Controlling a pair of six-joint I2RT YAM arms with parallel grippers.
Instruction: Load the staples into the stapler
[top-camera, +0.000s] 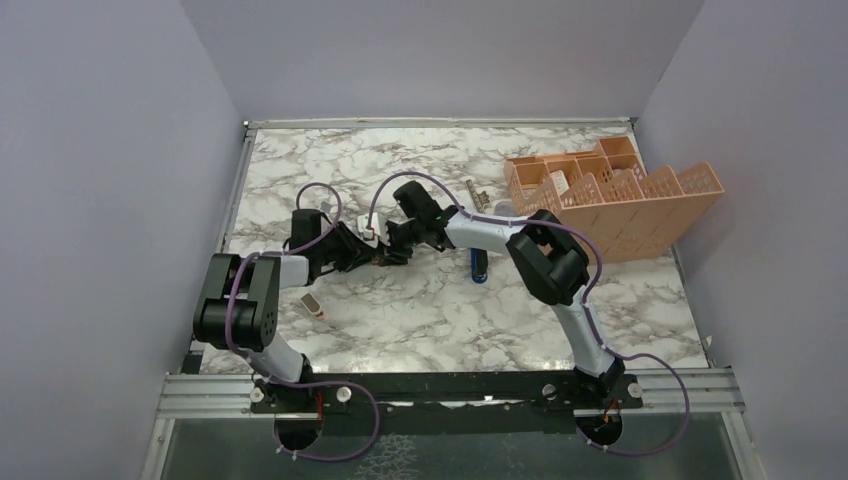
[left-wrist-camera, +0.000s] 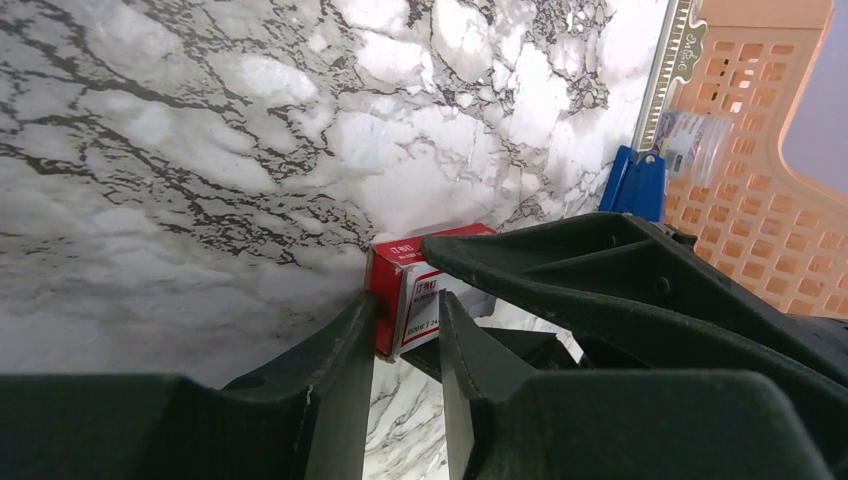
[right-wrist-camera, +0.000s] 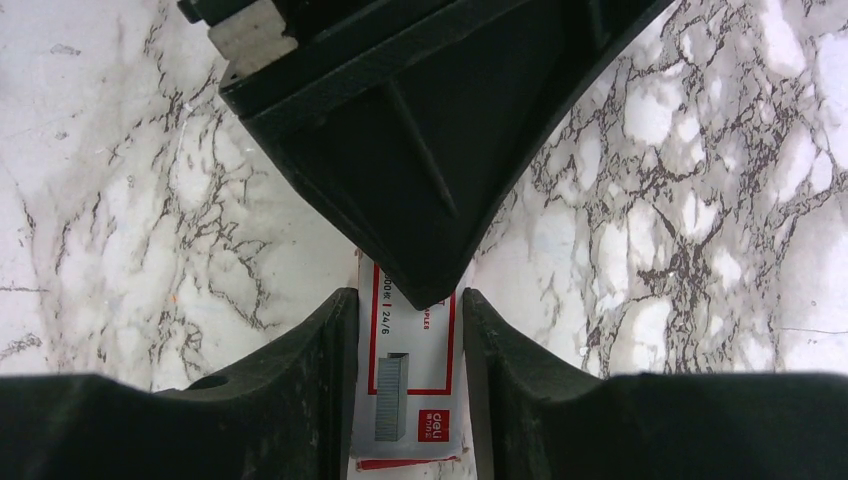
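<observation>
Our right hand (right-wrist-camera: 408, 300) clamps the staple box (right-wrist-camera: 412, 400) between its fingers. Our left hand (left-wrist-camera: 406, 300) straddles one end (grip: cannot tell).

**Even light, dark soft foreground in wrist cams**

Top view: bright, diffuse overhead light, faint shadows under arms (top-camera: 545, 262) on table (top-camera: 420, 310). Wrist views: fingers (left-wrist-camera: 340, 400) near lens underexposed, soft; marble and staples box (right-wrist-camera: 410, 400) print sharp. Soft shadow beside box.

Red-and-white staples box (right-wrist-camera: 410, 390) sits near the slim blue stapler (top-camera: 479, 268).
</observation>
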